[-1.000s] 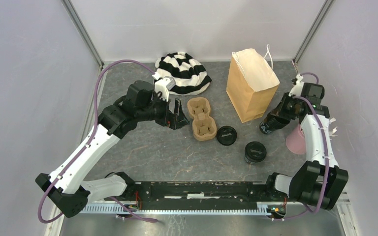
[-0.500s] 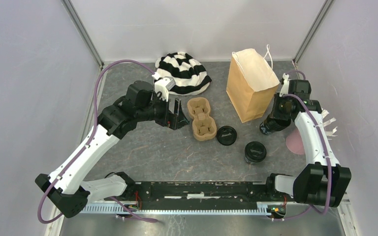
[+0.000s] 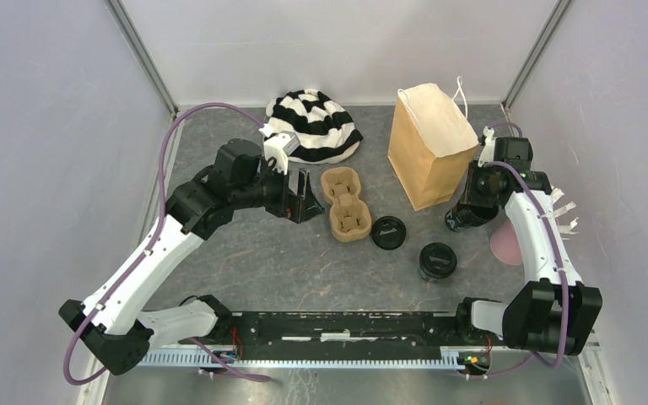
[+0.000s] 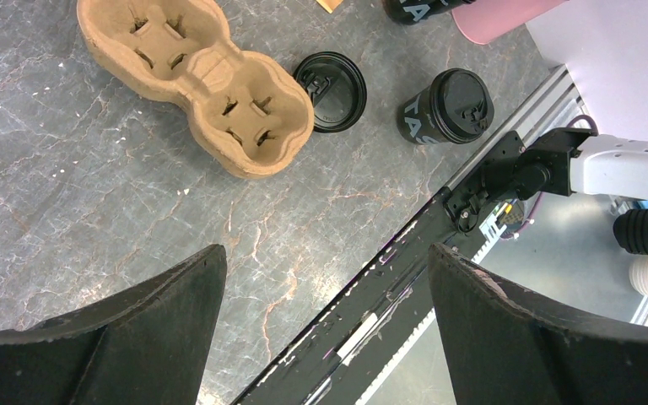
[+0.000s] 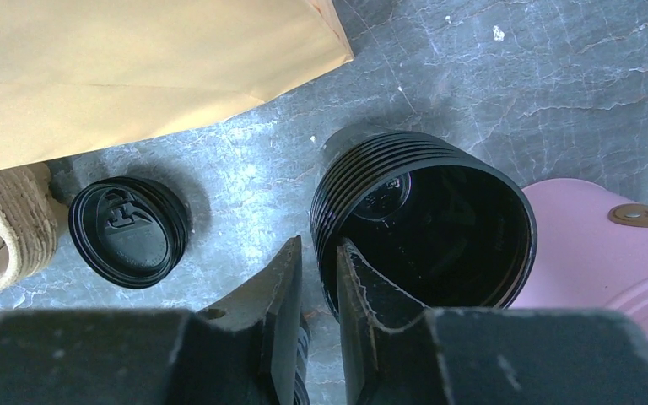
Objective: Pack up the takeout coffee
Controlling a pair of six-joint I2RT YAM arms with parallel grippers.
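Coffee cup (image 5: 388, 164), lidless, at 5 o'clock of paper bag (image 3: 430, 152); right hand (image 5: 318, 249) closing on its rim. Lidded cup (image 3: 437, 260) on worktop (image 3: 287, 261) at its 7 o'clock. Left hand (image 4: 325, 257) spread apart, empty.

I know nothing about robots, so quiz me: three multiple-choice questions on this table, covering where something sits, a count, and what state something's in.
1. Where is the loose black lid?
A) pressed onto a cup
B) flat on the table beside the cardboard carrier
C) inside a carrier well

2. How many cup wells does the carrier have?
A) two
B) three
C) six

3. The black cup between the right arm's fingers is:
A) lidded
B) crushed flat
C) open, no lid

Answers:
1 B: the top view shows it lying by the carrier's near end.
2 A: two wells show, both empty.
3 C: the right wrist view looks straight down into it, with the rim between the fingers.
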